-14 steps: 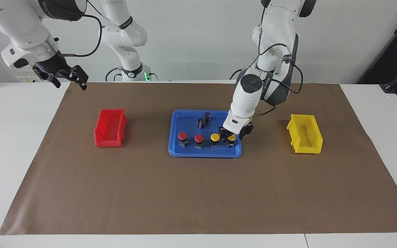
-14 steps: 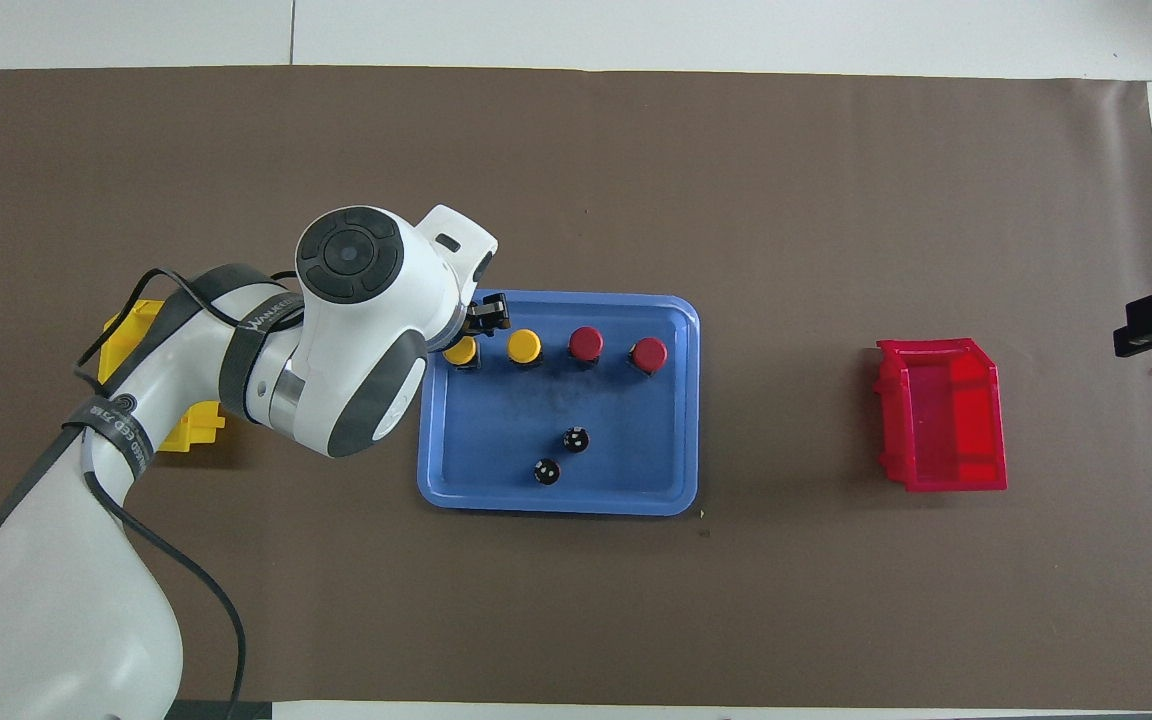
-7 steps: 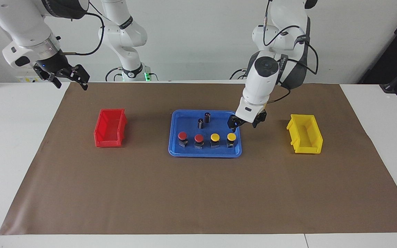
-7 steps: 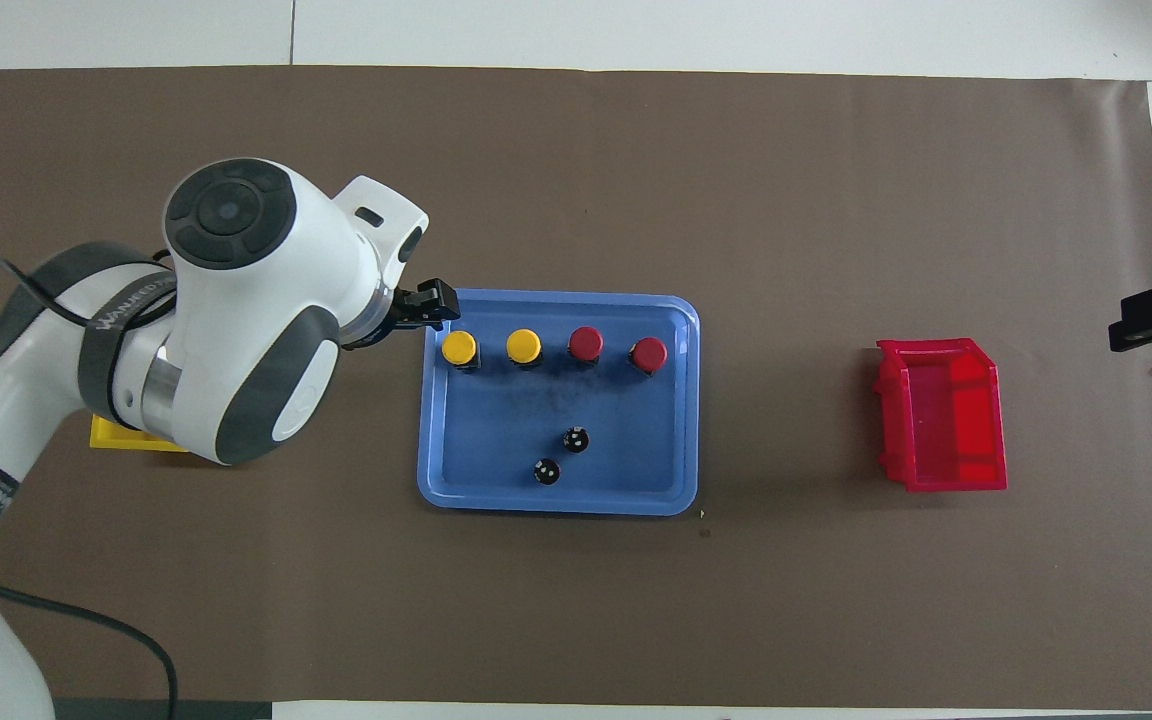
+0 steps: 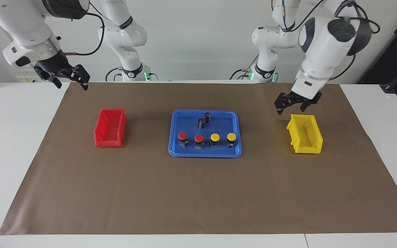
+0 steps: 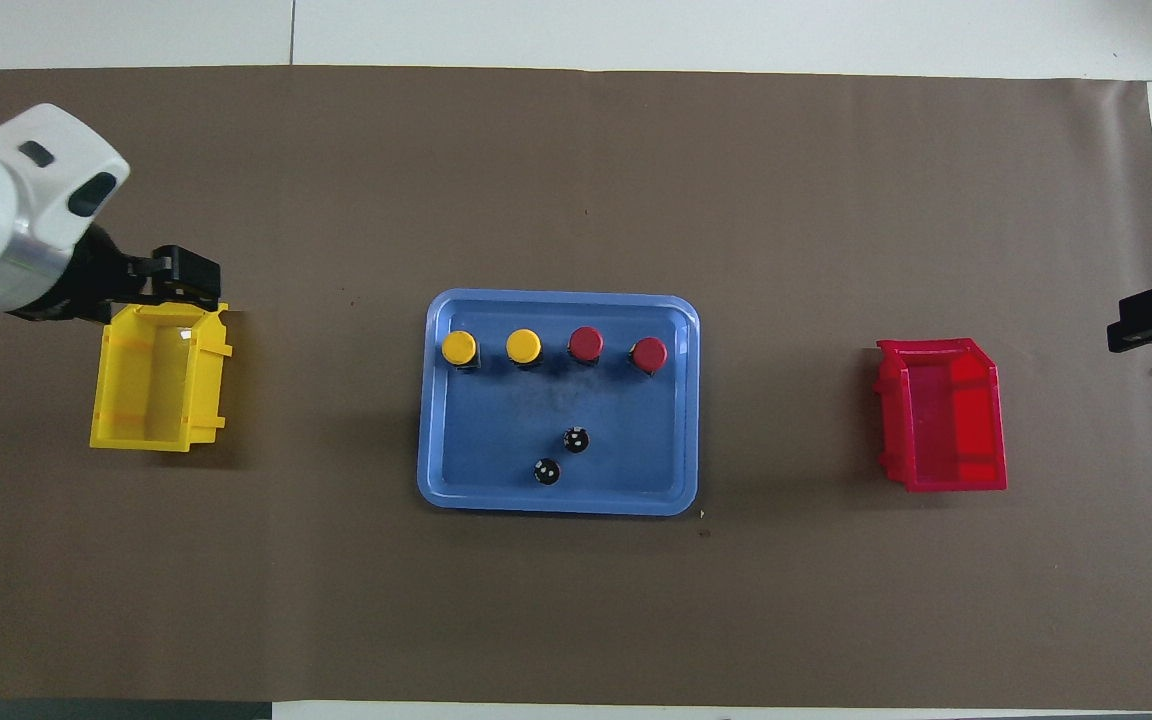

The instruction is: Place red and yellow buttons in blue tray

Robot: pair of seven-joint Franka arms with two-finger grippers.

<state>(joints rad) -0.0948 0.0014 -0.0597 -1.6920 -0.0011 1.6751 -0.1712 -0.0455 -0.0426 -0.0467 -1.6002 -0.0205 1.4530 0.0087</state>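
Note:
The blue tray point(image 5: 205, 153) point(image 6: 556, 505) lies mid-mat. Inside it, along the side farther from the robots, stand two red buttons point(image 5: 182, 135) point(image 5: 199, 138) point(image 6: 586, 343) point(image 6: 649, 353) and two yellow buttons point(image 5: 214, 137) point(image 5: 231, 136) point(image 6: 459, 347) point(image 6: 523, 346) in one row, upright. My left gripper point(image 5: 290, 110) point(image 6: 186, 280) hangs open and empty in the air over the yellow bin. My right gripper point(image 5: 71, 84) point(image 6: 1151, 325) waits open and empty, raised over the mat's edge at the right arm's end of the table.
Two dark capless cylinders point(image 5: 207, 117) point(image 5: 200, 123) point(image 6: 576, 439) point(image 6: 546, 472) stand in the tray, nearer to the robots than the buttons. A yellow bin point(image 5: 305, 134) point(image 6: 156, 375) sits toward the left arm's end, a red bin point(image 5: 110, 128) point(image 6: 941, 415) toward the right arm's end.
My left gripper let go of the end yellow button in the tray, rose, and swung away to above the yellow bin. The right arm has barely moved.

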